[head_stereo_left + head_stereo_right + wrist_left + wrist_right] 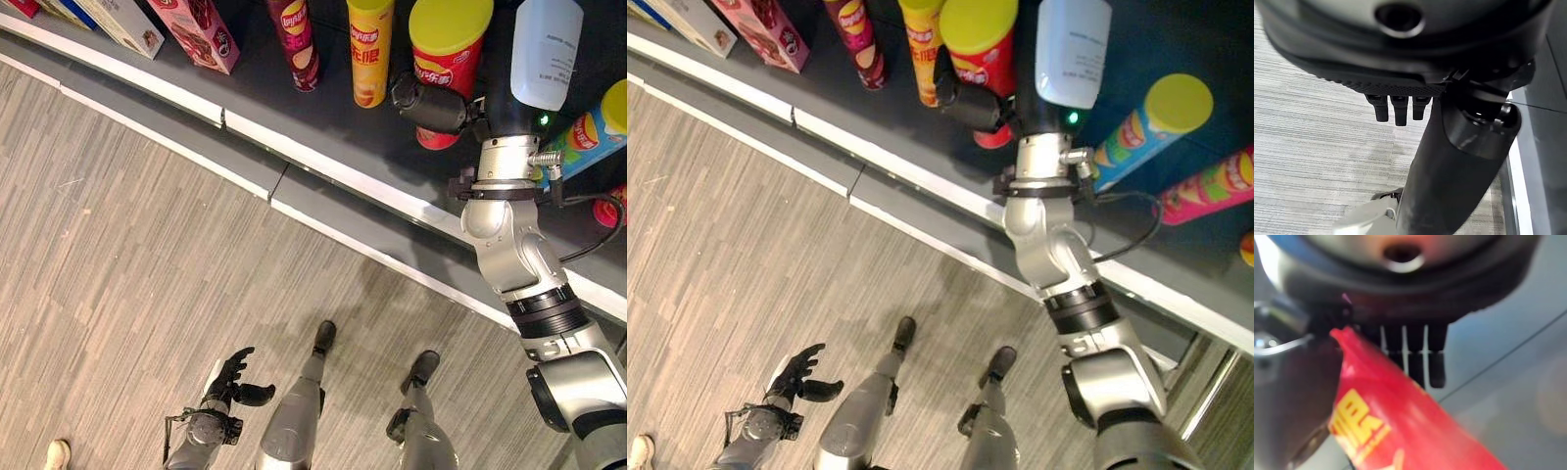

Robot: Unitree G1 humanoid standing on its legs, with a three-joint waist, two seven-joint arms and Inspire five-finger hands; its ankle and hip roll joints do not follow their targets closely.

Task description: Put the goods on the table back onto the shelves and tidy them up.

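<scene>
A red snack can with a yellow lid [446, 54] is held over the dark shelf board [323, 122]. My right hand [431, 106] holds that can, its thumb lying across the can's front. In the right wrist view the red can [1400, 431] runs between the thumb and the row of fingers [1415, 357], which look straight. A white bottle [546, 49] stands over the wrist and hides the palm in the eye views. My left hand [230, 377] hangs low over the floor, fingers relaxed and empty.
Left of the red can stand a yellow can [369, 49], a maroon can [296, 39], a pink box [201, 34] and more boxes [122, 24]. A blue can with a yellow lid [1156, 122] and a pink can [1205, 186] are on the right. A person's shoe [57, 453] is at the floor's lower left.
</scene>
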